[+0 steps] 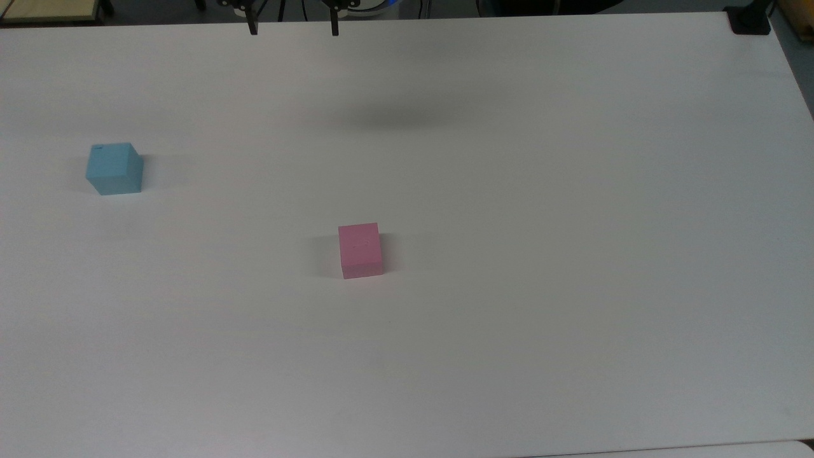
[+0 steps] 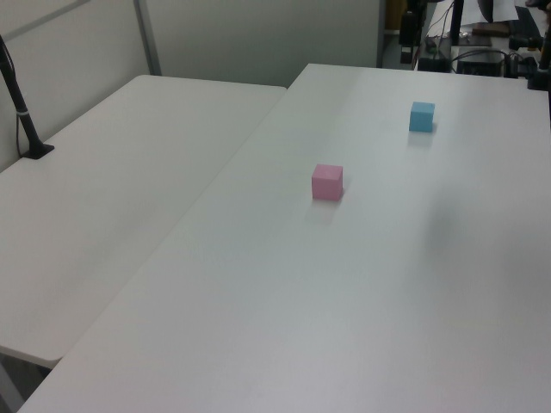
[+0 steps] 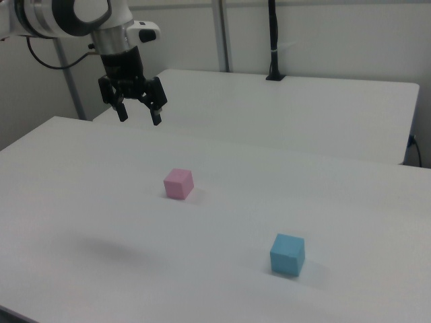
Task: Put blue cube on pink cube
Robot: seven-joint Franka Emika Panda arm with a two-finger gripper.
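On the white desk (image 1: 572, 254), the blue cube (image 1: 114, 168) rests flat near the top view's left edge, a small dark notch mark at one corner of its upper face, while the pink cube (image 1: 360, 250) sits well apart from it, near the middle of the surface. Both blocks lie untouched, each on its own patch of bare desk, and neither is stacked on the other. Above the desk, the gripper (image 3: 139, 119) hangs in the air at the right view's upper left, its two black fingers (image 3: 122, 113) spread wide with nothing between them; in the top view the fingertips appear as two dark prongs at the upper edge, and a soft shadow lies on the desk below them. As seen in the right view, the pink cube lies below and to the right of the gripper, with the blue cube nearer the camera and further right. As seen in the left view, the blue cube (image 2: 422, 116) is farther back than the pink cube (image 2: 327, 182). A second white desk (image 3: 303, 101) adjoins the first, and a black post (image 3: 273, 40) stands at its far edge.
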